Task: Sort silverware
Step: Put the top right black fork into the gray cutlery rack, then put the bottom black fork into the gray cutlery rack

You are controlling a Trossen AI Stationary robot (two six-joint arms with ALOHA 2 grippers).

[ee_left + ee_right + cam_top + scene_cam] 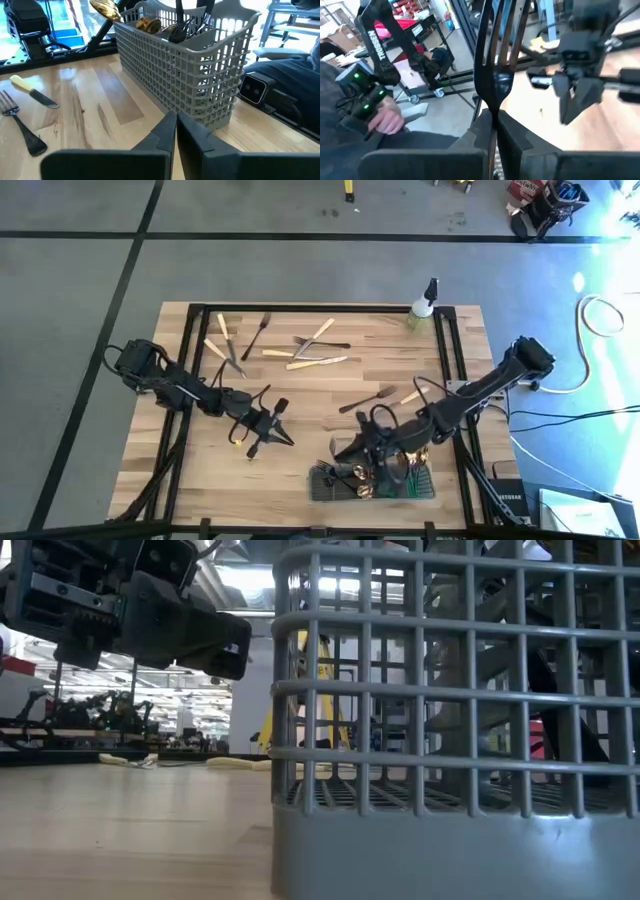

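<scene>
My right end effector point(492, 131) pinches a dark fork point(495, 60), prongs up, just above the grey caddy point(425, 485). I should lower it slowly, straight down into a slot. My left end effector point(268, 432) waits nearby, pressed shut and empty. More silverware point(318, 360) lies far off on the wooden desk point(150, 460). Grey floor surrounds it.

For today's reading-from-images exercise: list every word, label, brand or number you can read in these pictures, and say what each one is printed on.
"TROSSEN": white letters running along a dark robot arm link in the right wrist view, beyond the dark fork held in the right gripper.
The box at the far edge of the high view bears print, too small to read.
Nothing else is legible.
</scene>
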